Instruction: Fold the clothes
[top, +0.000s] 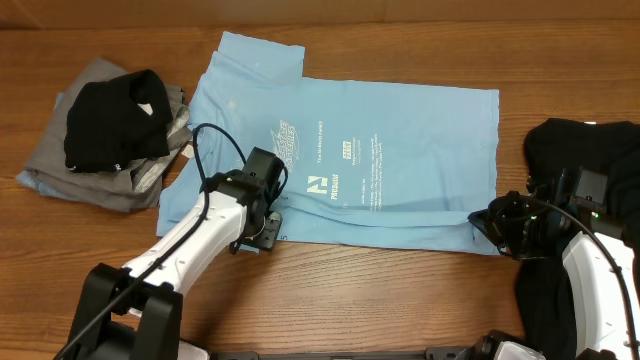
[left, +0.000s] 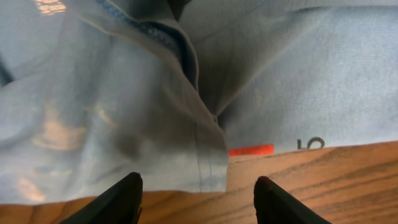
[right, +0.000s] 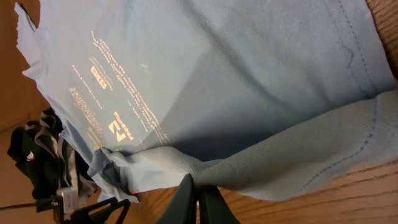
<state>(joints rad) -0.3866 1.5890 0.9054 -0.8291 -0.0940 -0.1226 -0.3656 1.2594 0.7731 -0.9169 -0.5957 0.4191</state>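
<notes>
- Left gripper fingertips fill the bottom of the left wrist view; the jaws stand apart with only bare table between them
- Light blue T-shirt lies flat on the table, printed lettering up; its long axis runs left to right across the overhead view, sleeves at the left arm's end and bottom hem at the right arm's end
- Relative to the left jaws, the shirt's near edge lies just ahead of the fingertips, close but not touching; the fabric there is bunched into a soft ridge, and an orange label shows at the edge
- Right gripper has its jaws together, apparently clamped on the near corner of the hem; a raised fold of blue fabric runs from the shirt straight to the fingertips
- Both arms sit along the same near long edge, one at each end; the left arm is nearer the sleeve end, the right arm nearer the hem
- Judgement: a fold away from the near edge needs the left jaws to advance onto the bunched edge and close, matching the right-hand grip
- Grey and black pile lies right beside the shirt at the far left; a black garment lies beneath the right arm
</notes>
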